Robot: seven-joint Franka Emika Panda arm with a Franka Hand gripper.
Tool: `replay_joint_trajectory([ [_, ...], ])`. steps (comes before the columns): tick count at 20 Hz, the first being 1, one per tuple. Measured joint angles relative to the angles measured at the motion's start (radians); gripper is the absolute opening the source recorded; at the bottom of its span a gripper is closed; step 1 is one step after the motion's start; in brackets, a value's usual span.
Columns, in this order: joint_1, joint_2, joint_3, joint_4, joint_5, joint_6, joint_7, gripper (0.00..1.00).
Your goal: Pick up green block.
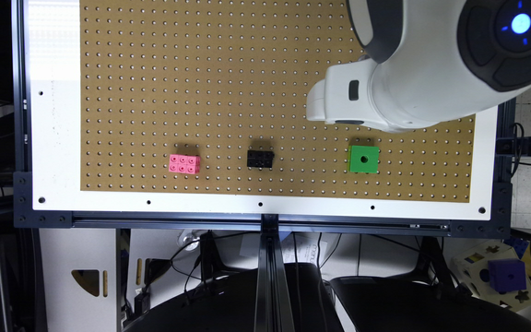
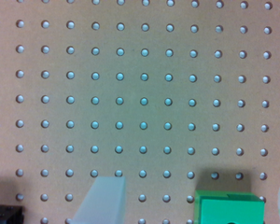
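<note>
Overhead, I see the arm (image 1: 431,64) above the pegboard (image 1: 201,69); its gripper (image 2: 191,205) hangs released, 2 fingers (image 2: 100,200) spread. Nearby sits the green block (image 1: 363,159), probably light and rigid: I'd pinch opposite flat sides.

The arm (image 1: 413,69) was all glossy white shell, rounded and bulbous, with dark grey bands at the joints. A round dark grey cap (image 1: 510,37) sat at two o'clock in the exterior view, a blue light (image 1: 521,23) glowing at its centre. A small dark rectangular slot (image 1: 353,90) marked the white housing. Up close, a pale translucent finger (image 2: 100,200) looked milky and tapered.
</note>
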Motion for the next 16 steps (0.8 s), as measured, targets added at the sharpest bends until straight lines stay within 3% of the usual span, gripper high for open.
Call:
replay_joint_trajectory([
  [4,0.0,0.022,0.005,0.032,0.0,0.001,0.0,1.0],
  [10,0.0,0.105,0.008,0.127,0.0,0.0,0.0,1.0],
  [14,0.0,0.138,0.008,0.136,0.0,0.008,0.0,1.0],
  [16,0.001,0.17,0.01,0.139,-0.0001,0.034,0.0,1.0],
])
